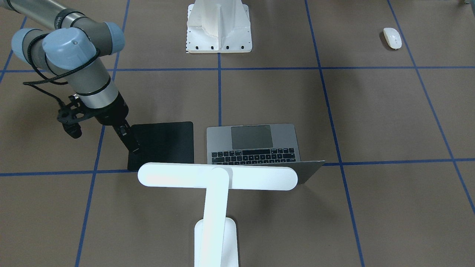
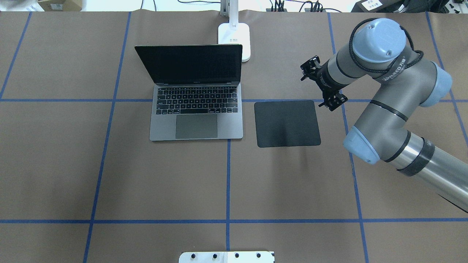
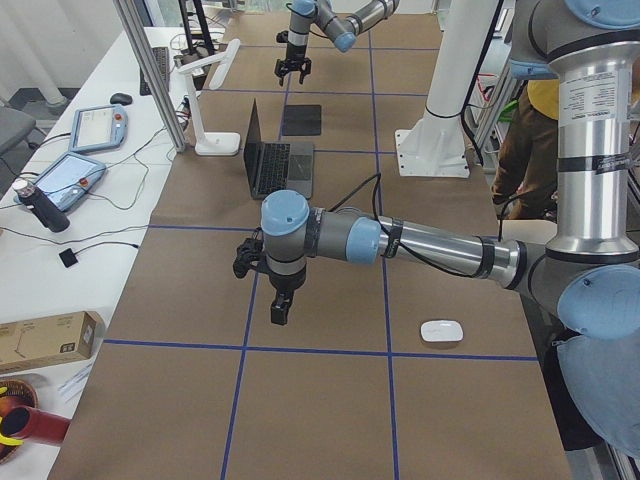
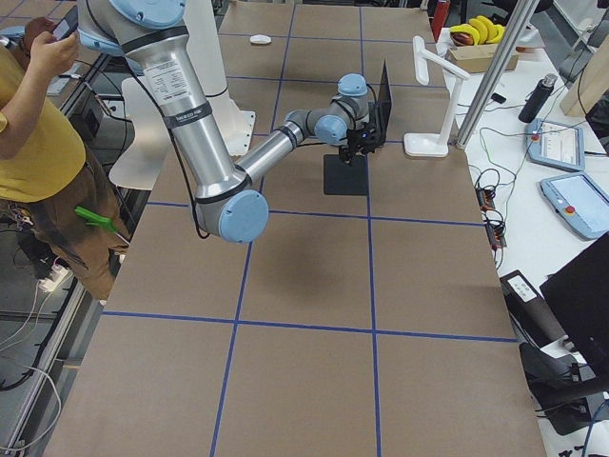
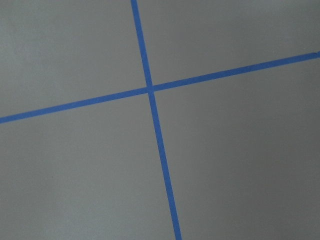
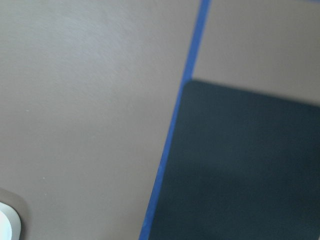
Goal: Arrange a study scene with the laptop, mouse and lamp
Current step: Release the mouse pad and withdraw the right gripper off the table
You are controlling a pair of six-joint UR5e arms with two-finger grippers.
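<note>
The open grey laptop (image 2: 197,113) sits left of centre, its screen toward the table's far edge. The white lamp (image 1: 217,176) stands behind it, its base (image 2: 234,40) by the lid. The white mouse (image 1: 392,38) lies alone near the robot's left side, also in the exterior left view (image 3: 440,331). My right gripper (image 1: 133,148) hangs over the far right corner of a black mat (image 2: 287,123); it looks open and empty. My left gripper (image 3: 279,310) shows only in the exterior left view, above bare table left of the mouse; it is open and empty.
The white ribbed pedestal (image 1: 219,26) stands at the table's near middle edge. Blue tape lines (image 5: 150,90) cross the brown table. The mat lies right of the laptop with a small gap. An operator in yellow (image 4: 29,124) stands beside the table.
</note>
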